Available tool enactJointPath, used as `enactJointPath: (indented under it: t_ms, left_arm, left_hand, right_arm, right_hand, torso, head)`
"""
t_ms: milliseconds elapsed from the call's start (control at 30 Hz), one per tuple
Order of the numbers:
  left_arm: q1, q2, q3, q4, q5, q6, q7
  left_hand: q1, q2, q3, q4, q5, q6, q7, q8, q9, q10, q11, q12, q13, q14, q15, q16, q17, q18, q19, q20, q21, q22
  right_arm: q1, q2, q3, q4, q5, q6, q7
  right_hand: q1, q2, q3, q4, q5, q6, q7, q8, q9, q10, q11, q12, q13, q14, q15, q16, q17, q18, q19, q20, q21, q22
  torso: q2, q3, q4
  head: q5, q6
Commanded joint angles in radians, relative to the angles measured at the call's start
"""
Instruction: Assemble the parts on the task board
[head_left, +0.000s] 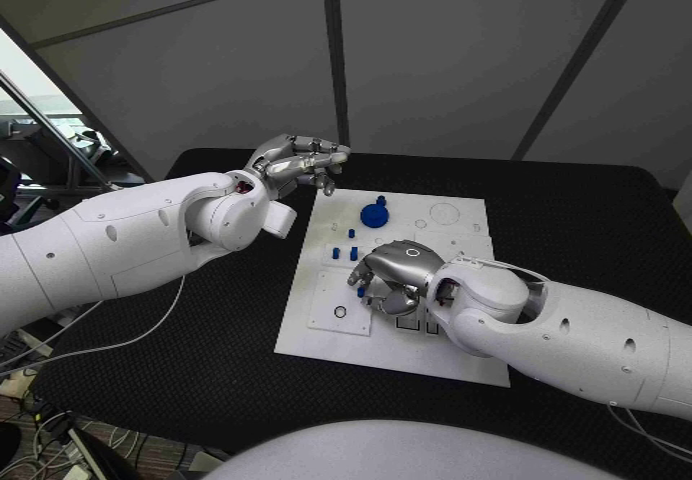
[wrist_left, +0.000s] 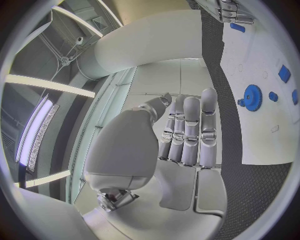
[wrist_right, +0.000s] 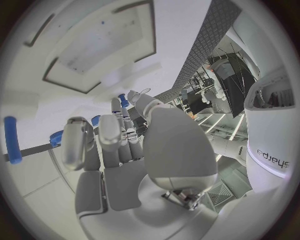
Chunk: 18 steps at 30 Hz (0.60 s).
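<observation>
Head view. The white board (head_left: 447, 300) lies in the middle of the black table (head_left: 577, 220). The left hand (head_left: 299, 163) hangs above the table just off the board's far left corner, fingers curled inward with nothing between them; it appears parked clear so the other arm can work. The right hand (head_left: 392, 275) is lowered over the board's centre, fingers bent down toward its surface, probably to seat or pick a part. Whether it grips anything cannot be told, since the palm covers the contact area. A blue gear (head_left: 374, 214) stands on the board's far half, near but apart from the right hand. Small blue pegs (head_left: 346, 246) sit just beside that hand's fingertips and could be knocked during any sideways move.

Left wrist view. The left hand (wrist_left: 187, 132) has its fingers side by side and folded toward the palm, holding nothing. The gear (wrist_left: 251, 95) and loose blue pieces (wrist_left: 284, 73) lie on the board beyond it, well apart.

Right wrist view. The right hand (wrist_right: 119, 142) points its fingers at the board. A blue peg (wrist_right: 10, 140) lies off to the side, untouched. Blue shows between the fingertips, but a grip cannot be confirmed.
</observation>
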<state>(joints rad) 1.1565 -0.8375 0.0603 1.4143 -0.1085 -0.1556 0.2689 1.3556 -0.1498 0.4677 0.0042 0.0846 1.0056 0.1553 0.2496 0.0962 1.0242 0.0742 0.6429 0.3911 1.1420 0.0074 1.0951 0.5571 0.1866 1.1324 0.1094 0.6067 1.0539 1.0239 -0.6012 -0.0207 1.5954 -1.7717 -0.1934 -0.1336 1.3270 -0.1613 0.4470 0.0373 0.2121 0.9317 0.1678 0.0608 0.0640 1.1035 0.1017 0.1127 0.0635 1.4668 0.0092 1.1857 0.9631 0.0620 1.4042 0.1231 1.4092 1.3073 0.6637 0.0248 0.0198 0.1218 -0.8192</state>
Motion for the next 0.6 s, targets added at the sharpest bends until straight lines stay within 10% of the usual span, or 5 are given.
enactJointPath:
  t_ms: [33, 267, 600]
  left_arm:
    - [0.002, 0.001, 0.001, 0.000, 0.005, 0.016, -0.005]
    - [0.002, -0.001, -0.002, -0.004, 0.005, 0.021, -0.006]
    - [0.002, -0.007, -0.008, -0.008, 0.005, 0.023, -0.006]
  left_hand:
    - [-0.002, 0.005, 0.002, 0.003, 0.004, -0.004, 0.000, 0.006, 0.001, -0.010, 0.000, 0.007, 0.001, -0.006, -0.001, -0.003, 0.001, -0.006, -0.005, -0.001, -0.001, 0.000]
    - [-0.002, 0.005, 0.002, 0.003, 0.004, -0.004, 0.000, 0.006, 0.001, -0.010, 0.000, 0.007, 0.001, -0.006, -0.001, -0.003, 0.001, -0.006, -0.005, -0.001, -0.001, 0.000]
    - [-0.002, 0.005, 0.002, 0.003, 0.004, -0.006, 0.001, 0.007, 0.001, -0.012, 0.001, 0.008, 0.001, -0.007, -0.001, -0.004, -0.002, -0.005, -0.006, -0.001, -0.003, -0.001]
  right_arm:
    - [-0.001, -0.012, -0.002, 0.009, -0.006, -0.067, 0.002]
    - [-0.001, -0.079, 0.001, 0.069, 0.029, -0.124, 0.009]
    - [0.030, -0.226, 0.082, 0.144, 0.097, -0.113, -0.021]
  right_hand:
    - [0.001, -0.006, -0.009, 0.000, 0.001, 0.000, -0.001, 0.004, 0.002, -0.011, 0.000, 0.002, 0.003, 0.011, 0.006, 0.005, 0.000, -0.004, -0.008, -0.001, -0.003, 0.052]
    - [-0.001, -0.007, -0.015, 0.001, 0.005, 0.010, -0.001, 0.008, 0.004, -0.014, 0.001, 0.008, 0.004, 0.011, 0.006, 0.010, 0.004, -0.004, -0.006, 0.000, -0.002, 0.053]
    - [-0.001, -0.011, -0.030, 0.001, 0.007, 0.040, -0.004, 0.016, 0.007, -0.027, 0.001, 0.020, 0.004, 0.006, 0.007, 0.002, -0.015, 0.000, -0.017, 0.000, -0.013, 0.040]
  torso:
    - [0.000, 0.0017, -0.0005]
    - [-0.001, 0.0027, -0.0042]
    - [-0.002, 0.0005, -0.0052]
  head:
    - [-0.001, 0.002]
    - [-0.003, 0.009]
    - [-0.034, 0.030]
